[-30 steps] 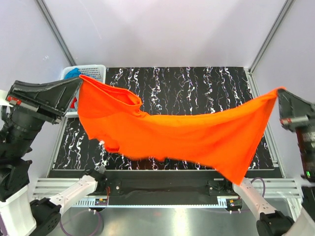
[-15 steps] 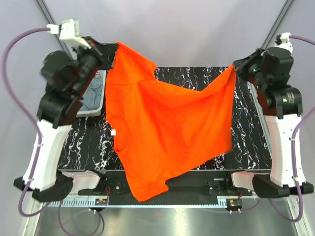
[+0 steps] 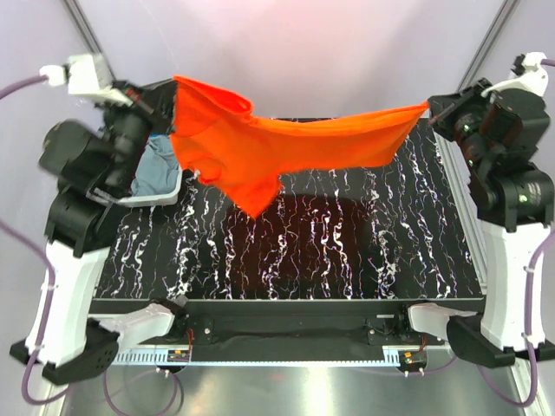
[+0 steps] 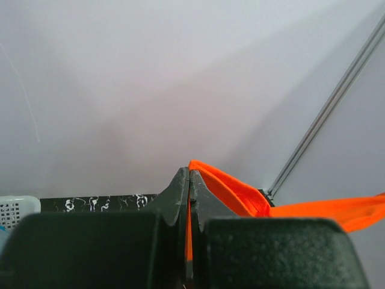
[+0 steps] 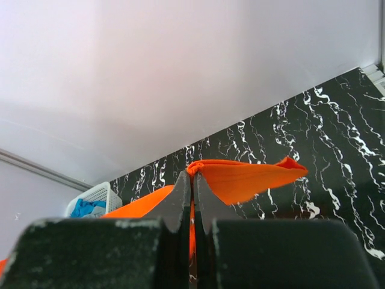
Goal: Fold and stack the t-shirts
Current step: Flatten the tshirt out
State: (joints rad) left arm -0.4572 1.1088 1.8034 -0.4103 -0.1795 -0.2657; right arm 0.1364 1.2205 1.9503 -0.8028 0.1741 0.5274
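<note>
We hold the bright orange cloth t-shirt (image 3: 286,143) stretched in the air above the far edge of the black white-veined bench (image 3: 347,251), with none of it resting on the surface. Our left gripper (image 3: 171,106) is clamped on one end near the far left corner and our right gripper (image 3: 428,110) on the other near the far right (each wrist view shows orange cloth pinched between closed fingers). We judge the stretch is meant to open the shirt out before laying it flat. A white plastic lattice basket (image 3: 169,192) holding blue and grey soft cloth (image 3: 156,165) sits at the far left edge, beneath the left wrist, where a drooping fold might catch.
</note>
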